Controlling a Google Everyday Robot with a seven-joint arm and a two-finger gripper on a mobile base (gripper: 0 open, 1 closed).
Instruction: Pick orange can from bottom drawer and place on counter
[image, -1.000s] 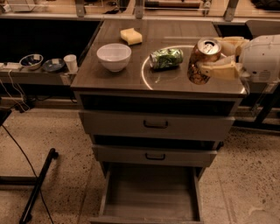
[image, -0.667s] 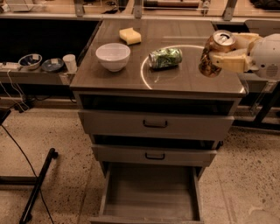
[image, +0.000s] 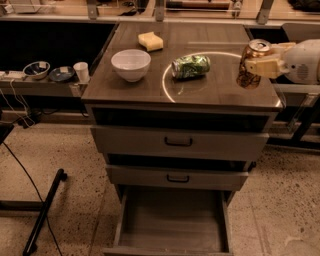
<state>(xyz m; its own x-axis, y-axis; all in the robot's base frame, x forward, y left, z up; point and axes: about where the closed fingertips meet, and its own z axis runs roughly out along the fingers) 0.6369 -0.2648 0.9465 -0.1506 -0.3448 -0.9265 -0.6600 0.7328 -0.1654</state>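
The gripper (image: 261, 66) clasps the orange can (image: 247, 76), slightly tilted, at the right edge of the counter (image: 210, 92). On the counter a green can (image: 191, 66) lies on its side near the middle, a white bowl (image: 131, 64) sits toward the left, and a yellow sponge (image: 151, 41) is at the back. Below the counter, the bottom drawer (image: 172, 225) stands pulled out.

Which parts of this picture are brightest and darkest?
Camera view: the pale gripper, holding the orange can at the counter's right edge, is brightest; darkest are the recess left of the counter and the gap under it.
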